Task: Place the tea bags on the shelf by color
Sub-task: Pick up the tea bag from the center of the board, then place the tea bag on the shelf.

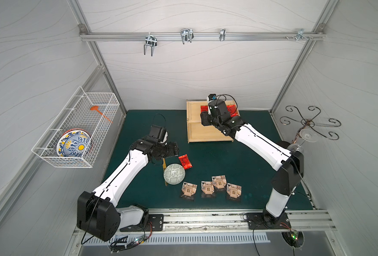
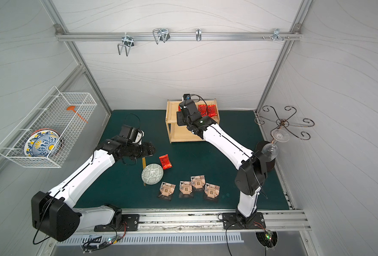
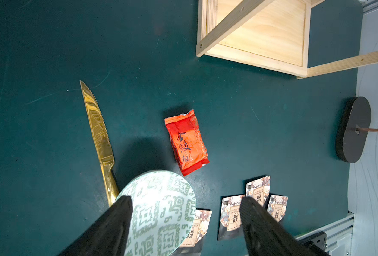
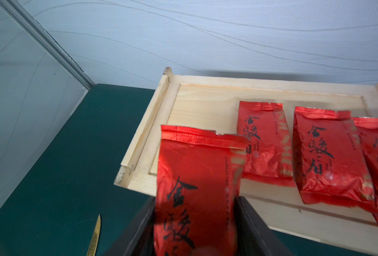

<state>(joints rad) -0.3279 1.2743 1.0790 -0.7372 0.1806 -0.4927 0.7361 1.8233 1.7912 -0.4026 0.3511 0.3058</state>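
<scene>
Clearly the right fingers (image 4: 252, 223) are clamped on the lower part of a red tea bag (image 4: 197, 168), held over the front edge of the shelf (image 4: 148, 124) beside three red bags (image 4: 325, 155) lying on its top board. Doing this well likely means carrying it further in over the bare wood next to them, lowering it flat, and only then parting. The left fingers (image 3: 117, 223) stand apart and empty near the bowl (image 3: 161, 210) and the one red bag (image 3: 186, 141) on the desk (image 3: 50, 133).
</scene>
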